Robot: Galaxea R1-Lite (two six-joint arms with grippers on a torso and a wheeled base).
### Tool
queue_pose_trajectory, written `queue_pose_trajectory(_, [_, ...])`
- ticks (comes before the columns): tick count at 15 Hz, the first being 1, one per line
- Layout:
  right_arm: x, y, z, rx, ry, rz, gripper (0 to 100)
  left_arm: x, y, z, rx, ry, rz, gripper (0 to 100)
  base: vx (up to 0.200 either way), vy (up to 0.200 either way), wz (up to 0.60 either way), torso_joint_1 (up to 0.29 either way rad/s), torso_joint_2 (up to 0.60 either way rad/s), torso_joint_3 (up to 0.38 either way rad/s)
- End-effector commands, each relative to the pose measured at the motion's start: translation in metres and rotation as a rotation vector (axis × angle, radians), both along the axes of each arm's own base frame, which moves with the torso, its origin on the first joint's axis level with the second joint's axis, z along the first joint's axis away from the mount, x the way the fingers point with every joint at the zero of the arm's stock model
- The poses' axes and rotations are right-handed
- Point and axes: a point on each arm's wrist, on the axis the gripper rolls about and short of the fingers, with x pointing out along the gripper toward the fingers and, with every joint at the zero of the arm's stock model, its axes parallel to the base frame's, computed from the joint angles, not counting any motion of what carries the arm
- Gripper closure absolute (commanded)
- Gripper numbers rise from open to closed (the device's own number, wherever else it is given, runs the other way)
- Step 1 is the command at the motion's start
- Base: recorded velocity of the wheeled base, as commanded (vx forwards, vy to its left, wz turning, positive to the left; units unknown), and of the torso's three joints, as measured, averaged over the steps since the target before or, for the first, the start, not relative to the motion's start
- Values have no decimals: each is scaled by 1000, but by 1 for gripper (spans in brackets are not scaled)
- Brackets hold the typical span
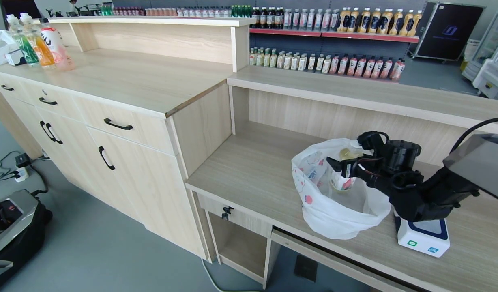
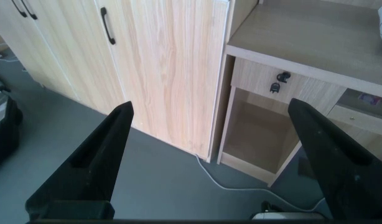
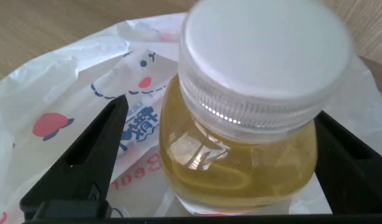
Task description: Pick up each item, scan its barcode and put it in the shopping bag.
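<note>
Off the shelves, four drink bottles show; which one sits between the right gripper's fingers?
The white-capped bottle of yellow liquid, inside the white printed shopping bag. The other three stand together on the far-left countertop.

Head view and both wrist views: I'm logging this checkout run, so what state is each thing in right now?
shopping bag, open, mouth up, on the lower counter.
bottle, capped, upright inside the shopping bag.
right gripper, open, one finger on either side of the bottle.
left gripper, open, empty.
cabinet doors, shut.
drawer, shut.
three bottles on the upper counter, capped, upright.
</note>
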Motion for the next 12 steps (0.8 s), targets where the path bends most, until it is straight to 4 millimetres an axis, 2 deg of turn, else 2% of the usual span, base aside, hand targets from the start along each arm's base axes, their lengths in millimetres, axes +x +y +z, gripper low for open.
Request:
queue_pose_trajectory(1, [-32, -4, 62, 6, -84, 17, 0, 0, 0, 0, 0, 0, 1, 0, 0, 0, 0, 0, 0, 0])
queue_pose_trajectory(2, [-57, -10, 88, 5, -97, 5, 0, 0, 0, 0, 0, 0, 1, 0, 0, 0, 0, 0, 0, 0])
queue_pose_trajectory(3, [-83, -21, 102, -7, -93, -19, 0, 0, 0, 0, 0, 0, 1, 0, 0, 0, 0, 0, 0, 0])
queue_pose_trajectory(4, [-103, -30, 107, -54, -97, -41, 0, 0, 0, 0, 0, 0, 1, 0, 0, 0, 0, 0, 0, 0])
queue_pose_trajectory(6, [-133, -62, 108, -193, -95, -140, 0, 0, 0, 0, 0, 0, 1, 0, 0, 0, 0, 0, 0, 0])
queue_pose_trajectory(7, [-142, -70, 110, -237, -84, -172, 0, 0, 0, 0, 0, 0, 1, 0, 0, 0, 0, 0, 0, 0])
queue_pose_trajectory(8, [-155, -78, 119, -277, -83, -234, 0, 0, 0, 0, 0, 0, 1, 0, 0, 0, -600, 2, 7, 7])
queue_pose_trajectory(11, [-172, -88, 145, -292, -98, -478, 0, 0, 0, 0, 0, 0, 1, 0, 0, 0, -600, 1, -1, 1])
queue_pose_trajectory(12, [-173, -90, 150, -294, -100, -506, 0, 0, 0, 0, 0, 0, 1, 0, 0, 0, -600, 12, 2, 2])
